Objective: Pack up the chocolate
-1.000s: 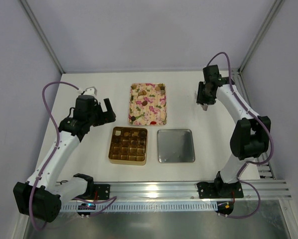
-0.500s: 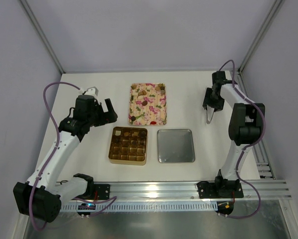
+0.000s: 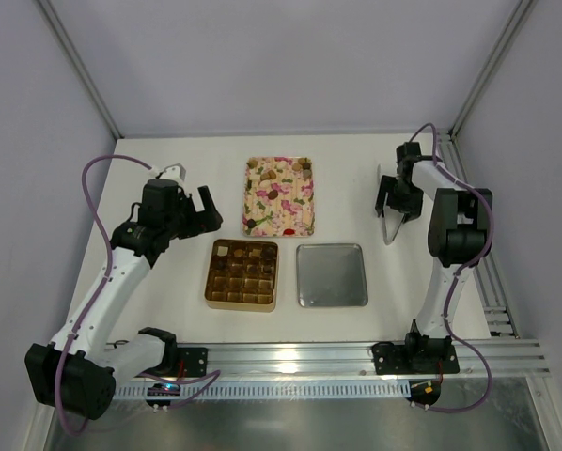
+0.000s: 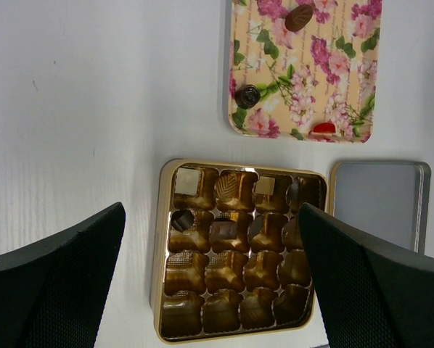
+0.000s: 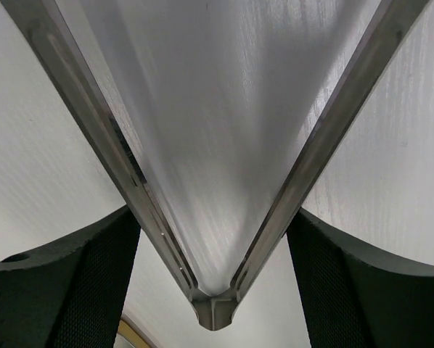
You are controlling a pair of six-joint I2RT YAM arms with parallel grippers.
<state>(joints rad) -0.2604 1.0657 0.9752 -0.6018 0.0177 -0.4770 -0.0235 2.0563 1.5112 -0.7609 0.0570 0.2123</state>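
A white worktop (image 3: 168,310) lies between pale walls. Some of the chocolate (image 4: 247,96) is on the flowered tray (image 3: 279,195) at the far middle, and some fills cells of the gold box (image 3: 242,273) just nearer, beside a silver tin (image 3: 332,274) on its right. The left gripper (image 4: 211,210) hangs above the box, spread wide and empty. Far right, the right gripper (image 5: 213,210) opens around tweezers (image 5: 215,313), whose arms are splayed.

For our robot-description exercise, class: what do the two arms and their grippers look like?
The left arm and right arm have white links between bulky black joints, each trailed by a looping purple cable. The left gripper and right gripper are black; their broad fingers show a fine mesh texture.
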